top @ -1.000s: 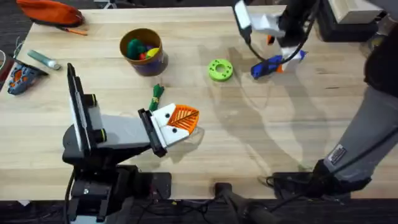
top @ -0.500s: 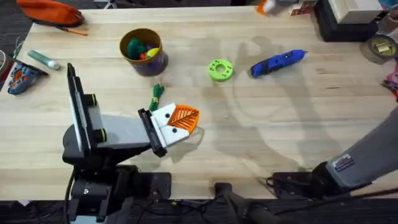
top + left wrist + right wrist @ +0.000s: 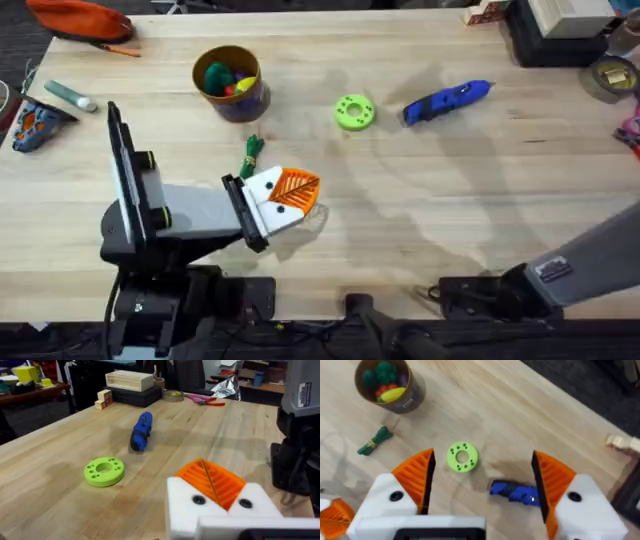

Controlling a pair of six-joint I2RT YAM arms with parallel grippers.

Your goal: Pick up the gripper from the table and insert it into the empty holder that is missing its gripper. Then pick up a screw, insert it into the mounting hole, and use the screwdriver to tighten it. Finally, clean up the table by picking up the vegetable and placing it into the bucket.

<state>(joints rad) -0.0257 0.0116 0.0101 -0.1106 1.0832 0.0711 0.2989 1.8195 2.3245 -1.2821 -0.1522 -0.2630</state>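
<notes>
From my seat: slim blue electric screwdriver [image 3: 447, 101] down beside the lime disc [image 3: 354, 112], little dark-green toy vegetable [image 3: 251, 155] unbinned, left tool [image 3: 297, 193] closed, right tool [image 3: 482, 485] gaping.

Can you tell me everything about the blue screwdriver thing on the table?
The screwdriver is bright blue, pen-shaped and chunky, and looks like plastic, with a slim pale tip at one end. It lies flat on the bare wooden table at a slant, tip end pointing toward the table's far right corner. Nothing is holding or touching it. The lime-green disc with holes sits just beside its blunt end, apart from it. From the right wrist view it shows between the open right hand and its orange pads, far below.
</notes>
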